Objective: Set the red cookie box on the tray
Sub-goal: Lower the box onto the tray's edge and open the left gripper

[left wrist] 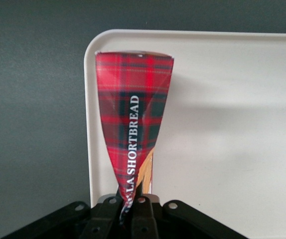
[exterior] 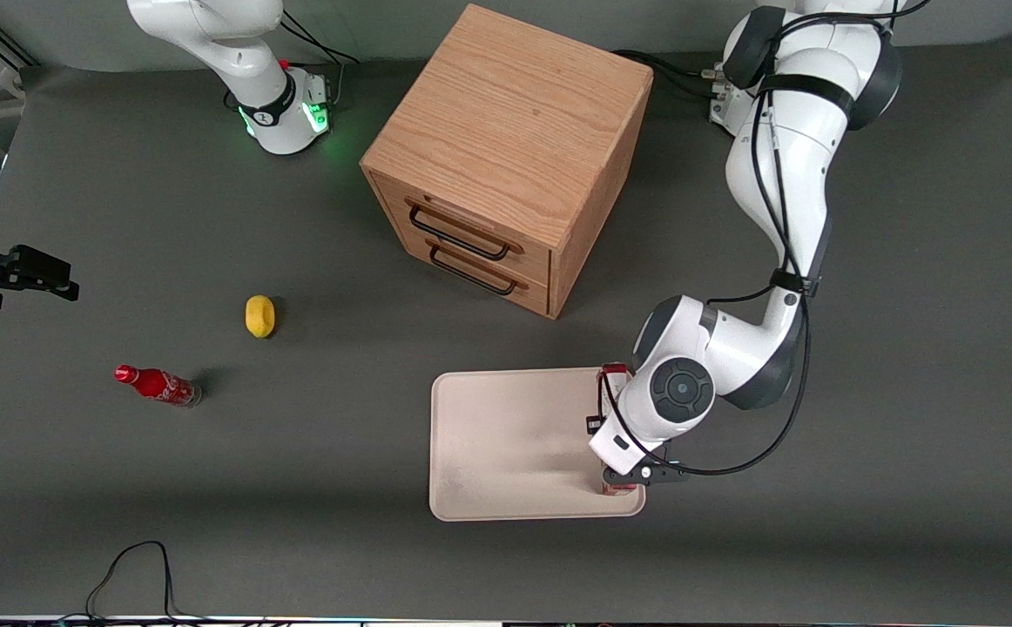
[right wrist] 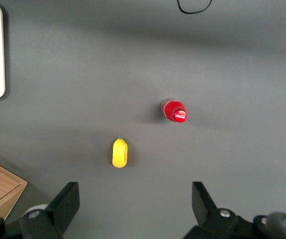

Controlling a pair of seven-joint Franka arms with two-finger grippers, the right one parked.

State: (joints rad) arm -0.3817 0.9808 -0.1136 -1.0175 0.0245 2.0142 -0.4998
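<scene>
Over the tray (exterior: 506,435), pincer (left wrist: 133,211) grips red cookie box (left wrist: 133,114), arm-hidden from front.

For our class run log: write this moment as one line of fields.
arm: left | gripper: shut on box | box: on edge over tray | released: no

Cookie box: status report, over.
Gripper shut on red cookie box, over the tray edge nearest the working arm. Box on edge above tray, not yet released. Nothing in the way.

hand (exterior: 624,477) pinching cookie box (left wrist: 133,129) over tray (exterior: 506,435) edge nearest working arm, drawer cabinet (exterior: 506,165) farther from camera
</scene>
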